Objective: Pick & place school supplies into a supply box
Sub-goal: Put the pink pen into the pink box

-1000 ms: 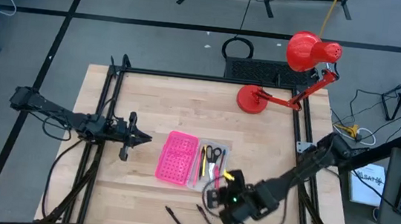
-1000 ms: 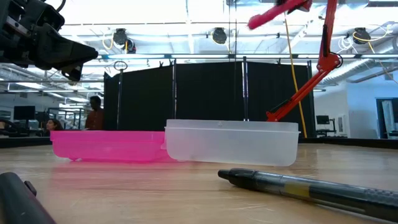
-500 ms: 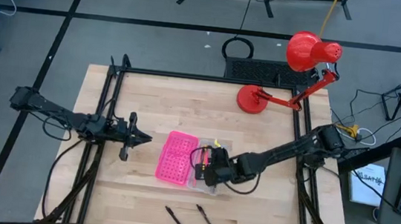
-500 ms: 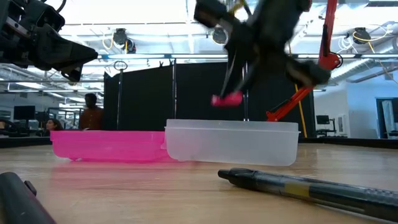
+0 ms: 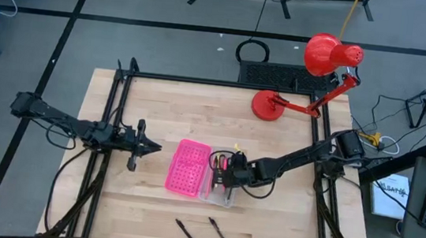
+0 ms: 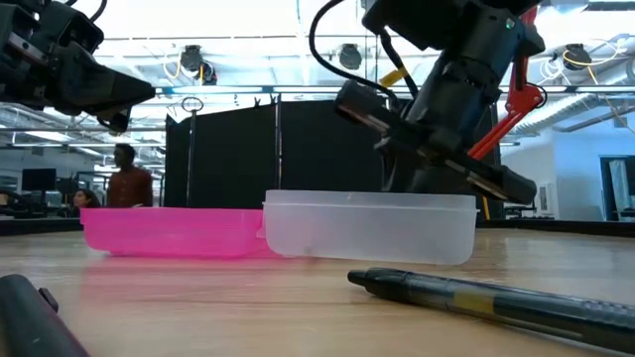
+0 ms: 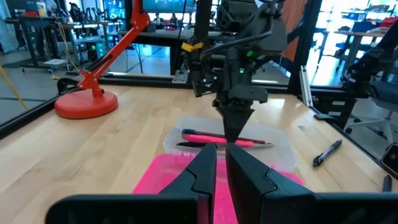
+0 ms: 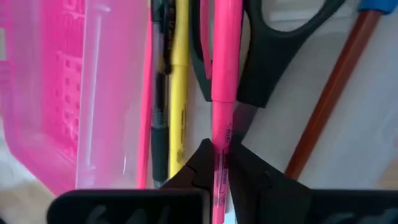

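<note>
The supply box is a clear case (image 5: 222, 179) with a pink perforated lid (image 5: 188, 168) lying open on its left. Inside the case lie black-handled scissors (image 8: 273, 50), a yellow pencil (image 8: 179, 93), a black pen (image 8: 160, 124) and a blue-capped pencil (image 8: 329, 99). My right gripper (image 5: 227, 170) reaches down into the case, shut on a pink pen (image 7: 227, 138). Two dark pens (image 5: 189, 235) (image 5: 219, 234) lie on the table near its near edge. My left gripper (image 5: 142, 147) hovers left of the lid, slightly open and holding nothing. My right gripper pinches the pink pen nearer one end (image 8: 219, 134) between the two fingers (image 8: 196, 165). It comes from above, pointing down, with the fingers across the pen. The pen lies level, low in the clear case (image 6: 367, 228), over the scissors; whether it rests on them I cannot tell.
A red desk lamp (image 5: 312, 82) stands at the table's far right. One dark pen (image 6: 496, 297) lies close in front of the low camera. A person (image 6: 124, 178) shows in the room beyond the table. Bare wood lies on the far side of the case.
My right gripper, shut on the pink pen, has travelled from near the table's near edge toward the far edge and a little left, arriving over the clear case. It has then come down, so the pen has sunk from above the rim into the case.
</note>
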{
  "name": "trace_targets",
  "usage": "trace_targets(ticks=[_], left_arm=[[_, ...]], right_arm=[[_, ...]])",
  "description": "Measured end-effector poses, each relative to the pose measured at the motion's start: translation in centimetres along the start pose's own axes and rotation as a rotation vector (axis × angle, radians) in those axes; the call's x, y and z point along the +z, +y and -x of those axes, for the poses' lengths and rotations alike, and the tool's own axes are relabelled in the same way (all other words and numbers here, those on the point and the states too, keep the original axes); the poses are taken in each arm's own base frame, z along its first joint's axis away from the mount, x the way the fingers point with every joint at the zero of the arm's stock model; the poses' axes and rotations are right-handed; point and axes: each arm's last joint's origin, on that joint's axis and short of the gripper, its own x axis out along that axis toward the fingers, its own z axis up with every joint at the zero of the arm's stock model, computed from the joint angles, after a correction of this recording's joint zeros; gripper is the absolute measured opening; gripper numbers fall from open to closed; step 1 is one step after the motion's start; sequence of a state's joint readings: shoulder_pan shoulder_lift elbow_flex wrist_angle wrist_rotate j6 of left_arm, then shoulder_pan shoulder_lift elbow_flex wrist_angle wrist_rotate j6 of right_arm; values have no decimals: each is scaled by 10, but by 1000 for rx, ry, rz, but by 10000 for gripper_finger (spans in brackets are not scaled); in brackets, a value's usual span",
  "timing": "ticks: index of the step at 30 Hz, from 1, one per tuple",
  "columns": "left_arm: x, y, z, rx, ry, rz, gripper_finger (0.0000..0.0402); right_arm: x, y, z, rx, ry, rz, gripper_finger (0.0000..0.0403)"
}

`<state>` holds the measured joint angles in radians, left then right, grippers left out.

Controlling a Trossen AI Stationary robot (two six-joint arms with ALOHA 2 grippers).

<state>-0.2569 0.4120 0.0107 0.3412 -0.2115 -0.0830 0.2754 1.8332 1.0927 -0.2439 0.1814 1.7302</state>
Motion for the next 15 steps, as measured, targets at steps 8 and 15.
trace_targets(ticks=[8, 15], left_arm=[[0, 0, 0, 0, 1, -4, 42], [-4, 0, 0, 3, 36, -16, 42]], right_arm=[[1, 0, -1, -1, -3, 6, 73], [0, 1, 5, 16, 2, 63, 118]])
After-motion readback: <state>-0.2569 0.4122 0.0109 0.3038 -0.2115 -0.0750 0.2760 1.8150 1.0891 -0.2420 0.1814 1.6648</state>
